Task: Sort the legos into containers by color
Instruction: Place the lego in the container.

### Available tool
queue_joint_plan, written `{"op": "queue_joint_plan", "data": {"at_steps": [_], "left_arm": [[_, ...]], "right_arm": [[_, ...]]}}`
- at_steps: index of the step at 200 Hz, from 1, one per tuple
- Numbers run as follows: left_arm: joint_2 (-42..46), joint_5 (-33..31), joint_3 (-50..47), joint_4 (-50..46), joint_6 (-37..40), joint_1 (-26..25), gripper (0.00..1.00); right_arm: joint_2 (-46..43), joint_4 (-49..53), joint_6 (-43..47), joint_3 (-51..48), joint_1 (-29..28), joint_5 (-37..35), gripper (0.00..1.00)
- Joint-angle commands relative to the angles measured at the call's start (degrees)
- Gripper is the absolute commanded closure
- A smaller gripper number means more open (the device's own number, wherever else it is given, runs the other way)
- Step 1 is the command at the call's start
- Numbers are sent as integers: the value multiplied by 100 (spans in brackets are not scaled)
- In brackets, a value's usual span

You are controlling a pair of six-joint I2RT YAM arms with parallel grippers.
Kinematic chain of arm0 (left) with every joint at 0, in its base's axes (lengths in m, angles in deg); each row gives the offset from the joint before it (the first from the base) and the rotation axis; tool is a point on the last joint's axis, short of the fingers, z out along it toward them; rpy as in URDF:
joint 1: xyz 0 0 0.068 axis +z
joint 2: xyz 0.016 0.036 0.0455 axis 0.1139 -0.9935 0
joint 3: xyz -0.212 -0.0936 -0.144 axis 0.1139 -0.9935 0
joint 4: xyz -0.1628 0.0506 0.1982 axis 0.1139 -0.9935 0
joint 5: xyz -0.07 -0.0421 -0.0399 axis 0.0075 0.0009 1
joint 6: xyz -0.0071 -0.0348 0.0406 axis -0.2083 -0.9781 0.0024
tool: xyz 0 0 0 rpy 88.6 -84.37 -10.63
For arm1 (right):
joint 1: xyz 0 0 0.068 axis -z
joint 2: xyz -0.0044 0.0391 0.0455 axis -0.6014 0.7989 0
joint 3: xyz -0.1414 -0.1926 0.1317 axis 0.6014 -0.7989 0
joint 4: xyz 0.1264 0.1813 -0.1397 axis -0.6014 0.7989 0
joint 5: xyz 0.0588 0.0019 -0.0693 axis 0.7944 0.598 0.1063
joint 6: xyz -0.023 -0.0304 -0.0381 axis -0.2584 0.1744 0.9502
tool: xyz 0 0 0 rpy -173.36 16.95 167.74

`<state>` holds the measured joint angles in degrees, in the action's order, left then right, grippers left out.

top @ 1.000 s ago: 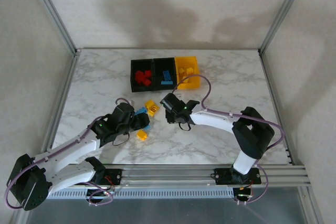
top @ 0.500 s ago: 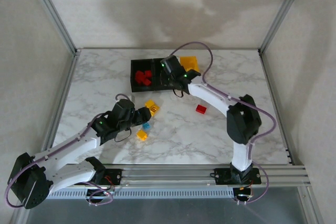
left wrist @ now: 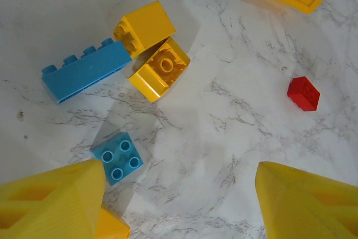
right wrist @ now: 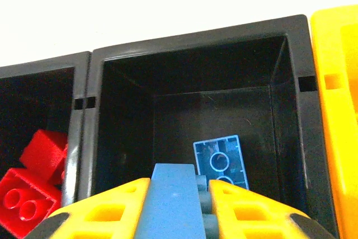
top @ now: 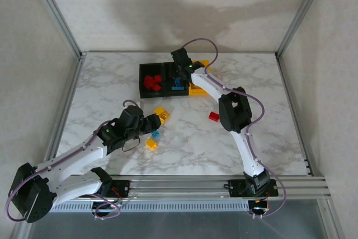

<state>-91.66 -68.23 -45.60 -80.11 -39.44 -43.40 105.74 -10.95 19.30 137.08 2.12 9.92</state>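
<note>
Right gripper point(right wrist: 172, 211) clenched on a blue brick point(right wrist: 170, 191) | over the middle black bin point(right wrist: 190, 54), far side, where a blue piece point(right wrist: 220, 160) already lay | left gripper point(left wrist: 179, 205) spread open, empty, above a small blue brick point(left wrist: 117, 158) on the table point(left wrist: 224, 149), probably its next pick.

Top camera high, facing down; wrist cameras close, downward; all share containers point(top: 151, 94).

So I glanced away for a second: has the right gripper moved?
Yes. The right gripper swung from beside the loose yellow bricks to above the middle black bin, gripping a blue brick.
</note>
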Motion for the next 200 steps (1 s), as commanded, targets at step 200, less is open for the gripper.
{"op": "queue_joint_plan", "data": {"at_steps": [200], "left_arm": [[269,-233,82,-240,-212,258,28]], "right_arm": [[-1149,15,123,-348,-220,-41,45]]}}
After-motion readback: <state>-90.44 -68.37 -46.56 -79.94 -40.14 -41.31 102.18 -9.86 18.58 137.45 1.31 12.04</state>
